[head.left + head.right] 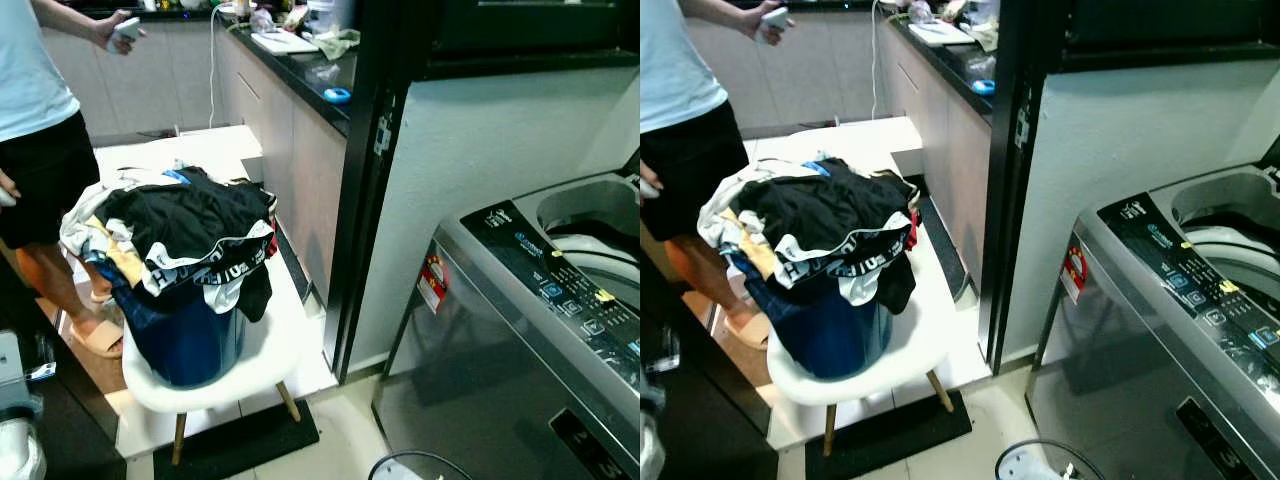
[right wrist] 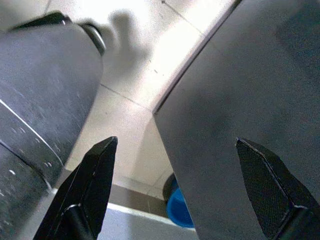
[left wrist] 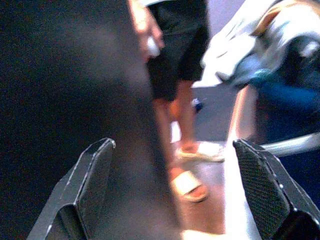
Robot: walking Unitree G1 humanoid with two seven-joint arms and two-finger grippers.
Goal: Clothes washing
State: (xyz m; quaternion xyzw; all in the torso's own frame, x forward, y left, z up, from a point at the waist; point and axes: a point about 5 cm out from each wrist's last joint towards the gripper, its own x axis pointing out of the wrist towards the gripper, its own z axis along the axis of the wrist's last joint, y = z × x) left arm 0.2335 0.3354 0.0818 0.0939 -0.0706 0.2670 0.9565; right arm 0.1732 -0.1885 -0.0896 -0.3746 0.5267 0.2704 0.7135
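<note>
Nearest, at the robot's right, the washer (image 1: 560, 300) stands with its lid up and drum (image 1: 590, 225) open. Left of it a white chair (image 1: 270, 350) carries a blue basket (image 1: 185, 335) heaped with clothes (image 1: 185, 225); a person (image 1: 35, 120) stands beyond. Both arms hang low: left gripper (image 3: 175, 185) and right gripper (image 2: 172, 185) gape, holding nothing. Judging by this, loading hasn't begun; next calls for reaching to the heap and pinching the top black garment

Washer tub (image 1: 590, 225) lies open; clothes (image 1: 180, 235) overfill basket (image 1: 185, 340).
</note>
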